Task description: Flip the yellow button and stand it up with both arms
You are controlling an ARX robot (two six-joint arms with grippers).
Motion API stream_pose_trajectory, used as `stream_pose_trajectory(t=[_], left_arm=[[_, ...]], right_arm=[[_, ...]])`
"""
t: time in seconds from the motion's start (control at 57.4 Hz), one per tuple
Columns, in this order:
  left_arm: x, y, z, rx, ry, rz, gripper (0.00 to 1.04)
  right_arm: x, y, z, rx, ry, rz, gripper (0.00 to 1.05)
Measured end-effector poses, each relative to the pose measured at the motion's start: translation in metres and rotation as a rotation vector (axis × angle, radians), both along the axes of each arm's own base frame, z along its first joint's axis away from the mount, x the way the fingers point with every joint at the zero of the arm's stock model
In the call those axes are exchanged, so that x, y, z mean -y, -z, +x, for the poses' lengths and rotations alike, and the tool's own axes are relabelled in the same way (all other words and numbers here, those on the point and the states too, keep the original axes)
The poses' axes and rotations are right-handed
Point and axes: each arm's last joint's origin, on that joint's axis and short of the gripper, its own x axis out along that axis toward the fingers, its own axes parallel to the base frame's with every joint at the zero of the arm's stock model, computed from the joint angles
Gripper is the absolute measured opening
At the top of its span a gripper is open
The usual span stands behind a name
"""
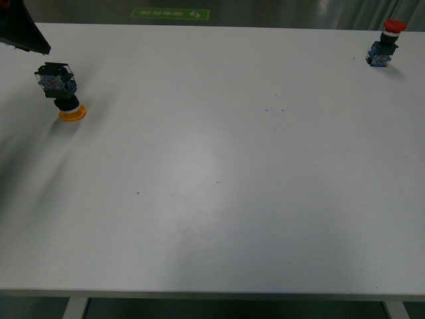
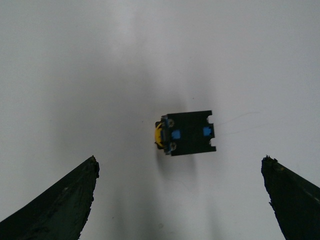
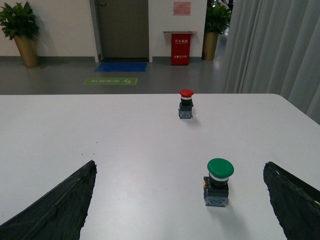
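One yellow button (image 1: 61, 90) on the white bench (image 1: 232, 199), far-left part, near the far edge. I read it as upside down: the yellow cap is on the bench surface and the black-and-blue block body sticks up, leaning a bit. In the left wrist view I look down on the back of the body, black with blue spots, and only a sliver of yellow cap (image 2: 158, 135) peeks out at one side. The left gripper (image 2: 179, 162) is spread wide with nothing in it. Both fingers (image 2: 60, 205) are clear of the yellow button, which sits roughly centred in the gap between them and just past the tips, no contact. How high the gripper is over the bench I cannot tell. In the front view a black arm part (image 1: 23, 30) shows at the far-left corner, near the yellow button but apart from it. The right gripper (image 3: 180, 165) is also wide open and holds nothing. Counts: three buttons in all, one of each colour. One red button (image 1: 385, 43) stands upright, cap up, at the far-right corner of the bench, well apart from the yellow one. One green button (image 3: 219, 182) stands upright, cap up, seen only in the right wrist view, inside the right gripper's gap toward one finger, touching neither. Two grippers, both empty. Two potted plants (image 3: 20, 30) by the back wall.
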Motion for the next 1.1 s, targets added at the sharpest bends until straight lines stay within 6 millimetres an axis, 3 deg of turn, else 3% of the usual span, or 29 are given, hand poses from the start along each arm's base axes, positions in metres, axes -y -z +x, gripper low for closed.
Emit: stream_pose_trajectory(t=[0.227,0.471,1.099], left_arm=[[0.013,0.009,0.011,-0.026,-0.001,-0.006,0.98],[0.011,0.024,0.019,-0.067,-0.024,0.001,0.98],[0.014,0.031,0.038,-0.103,-0.042,0.008,0.98]], right_arm=[[0.0,0.0,0.0,0.0,0.0,0.0,0.97],[0.0,0.0,0.0,0.0,0.0,0.0,0.97],[0.0,0.0,0.0,0.0,0.0,0.0,0.97]])
